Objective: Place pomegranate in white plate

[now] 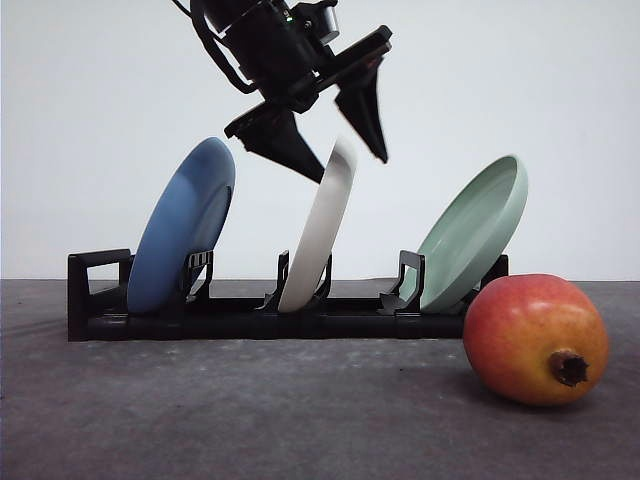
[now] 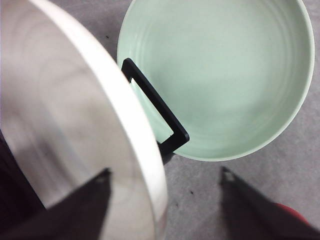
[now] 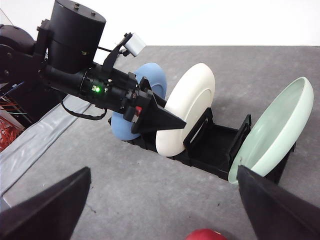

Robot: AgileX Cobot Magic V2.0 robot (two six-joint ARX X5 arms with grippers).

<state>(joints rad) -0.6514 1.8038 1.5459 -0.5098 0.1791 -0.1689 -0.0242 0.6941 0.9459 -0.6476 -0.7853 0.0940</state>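
Observation:
The pomegranate [image 1: 535, 338], red shading to orange with a dark crown stub, lies on the table at the front right. A sliver of the pomegranate [image 3: 205, 234] shows between my right gripper's fingers. The white plate [image 1: 322, 235] stands on edge in the middle slot of a black rack [image 1: 100, 300]. My left gripper [image 1: 352, 168] is open, one finger on each side of the plate's top rim. In the left wrist view the white plate [image 2: 75, 125] sits by one finger, off-centre in the left gripper [image 2: 166, 176]. My right gripper [image 3: 164, 172] is open and holds nothing, well back from the rack.
A blue plate [image 1: 180, 240] leans in the rack's left slot and a pale green plate [image 1: 475, 235] in its right slot, just behind the pomegranate. The left arm [image 3: 75, 60] reaches over the rack. Grey table stretches in front of the rack.

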